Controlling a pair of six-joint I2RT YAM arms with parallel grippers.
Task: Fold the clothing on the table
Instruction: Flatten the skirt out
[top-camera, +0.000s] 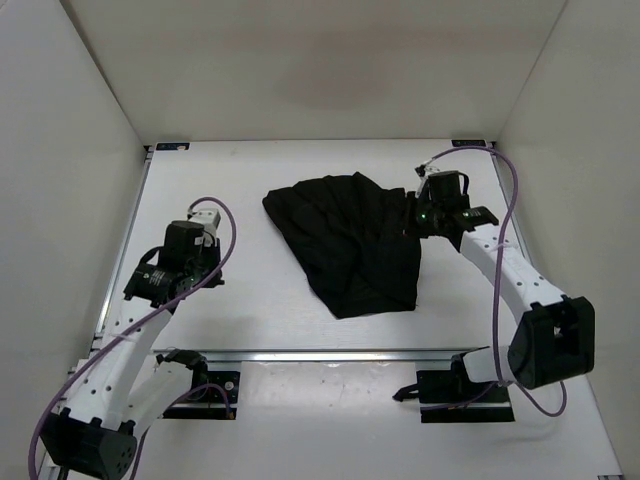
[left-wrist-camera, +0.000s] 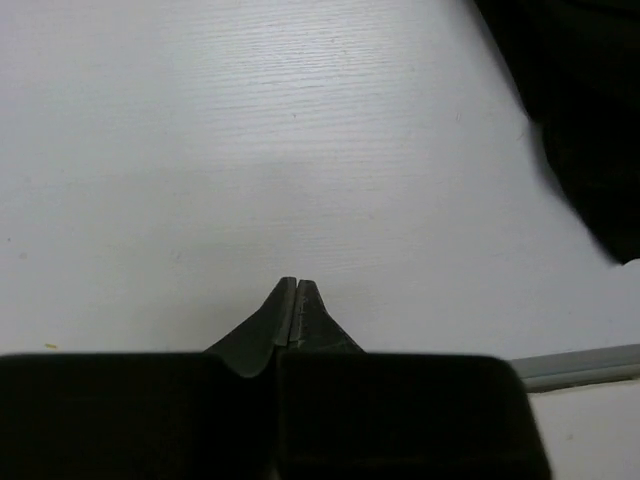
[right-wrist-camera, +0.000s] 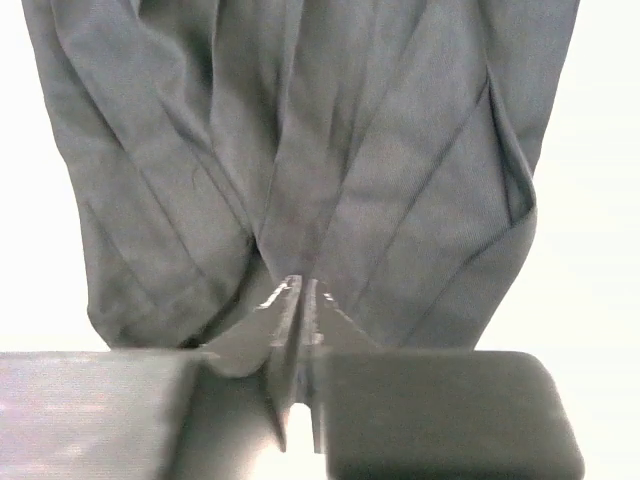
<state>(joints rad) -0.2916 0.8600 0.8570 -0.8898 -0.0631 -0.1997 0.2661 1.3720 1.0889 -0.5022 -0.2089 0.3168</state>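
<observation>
Top external: black clothing (top-camera: 350, 240) lies crumpled on the table (top-camera: 250, 320), centre toward one o'clock. My right gripper (right-wrist-camera: 298, 288) is shut on nothing above its three o'clock edge, folds lying below the tips. My left gripper (left-wrist-camera: 296, 287) is closed on nothing, over bare tabletop at nine o'clock.

Matt black wrinkled cloth clothing (top-camera: 350, 245), smooth white faintly grained table (top-camera: 250, 300)
</observation>
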